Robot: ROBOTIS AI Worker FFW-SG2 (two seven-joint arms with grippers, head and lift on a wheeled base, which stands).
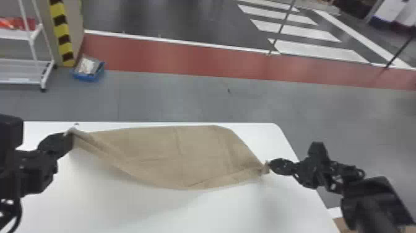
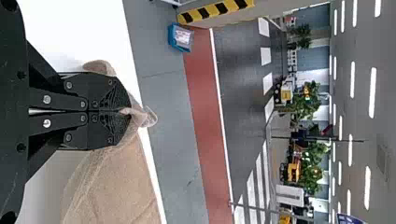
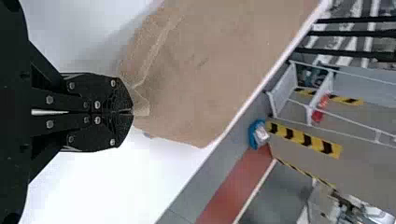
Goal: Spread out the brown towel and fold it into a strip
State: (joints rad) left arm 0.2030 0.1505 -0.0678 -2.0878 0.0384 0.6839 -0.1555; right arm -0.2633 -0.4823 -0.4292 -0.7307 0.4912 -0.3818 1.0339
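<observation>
Brown towel, white table

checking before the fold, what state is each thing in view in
Brown towel: spread wide but creased, gripped at both ends
Left gripper: shut on the towel
Right gripper: shut on the towel
Blue bin: holding things, on the floor
White rack: upright, red item on a shelf

White table | brown towel stretched over its far part
</observation>
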